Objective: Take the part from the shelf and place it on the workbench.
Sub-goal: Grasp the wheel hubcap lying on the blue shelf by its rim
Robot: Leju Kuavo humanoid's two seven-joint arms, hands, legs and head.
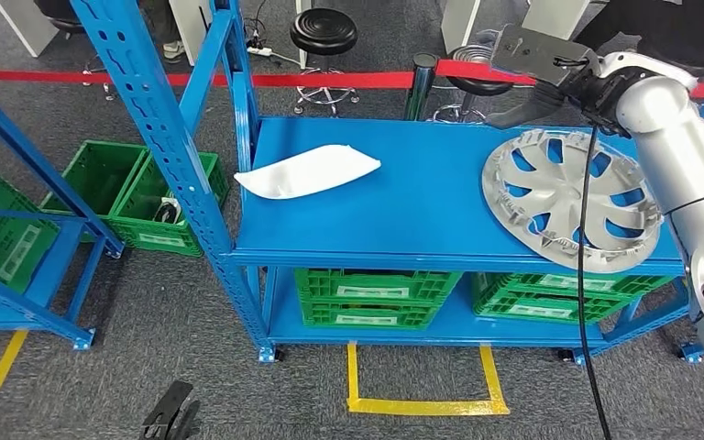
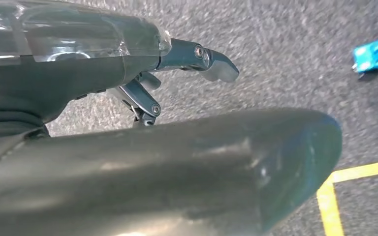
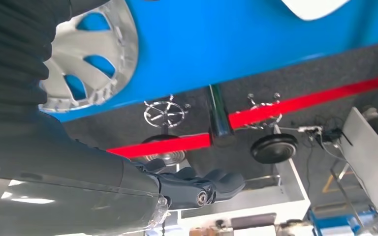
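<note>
On the top deck of the blue shelf (image 1: 422, 215) lie a white curved part (image 1: 307, 171) toward the left and a silver wheel cover (image 1: 568, 197) at the right. My right hand (image 1: 524, 108) hovers at the shelf's far edge, just behind the wheel cover, holding nothing. The right wrist view has its dark fingers (image 3: 192, 187) loosely bent over the floor beyond the shelf, with the wheel cover (image 3: 91, 54) and the white part (image 3: 315, 7) behind them. My left hand (image 1: 172, 414) hangs low by the floor, fingers (image 2: 197, 59) apart and holding nothing.
Green crates (image 1: 376, 295) fill the lower shelf, and more green crates (image 1: 128, 188) stand on the floor at left beside a second blue rack (image 1: 18, 229). A red barrier tape (image 1: 330, 79) and black stools (image 1: 324, 32) lie behind. Yellow floor marking (image 1: 422, 403) fronts the shelf.
</note>
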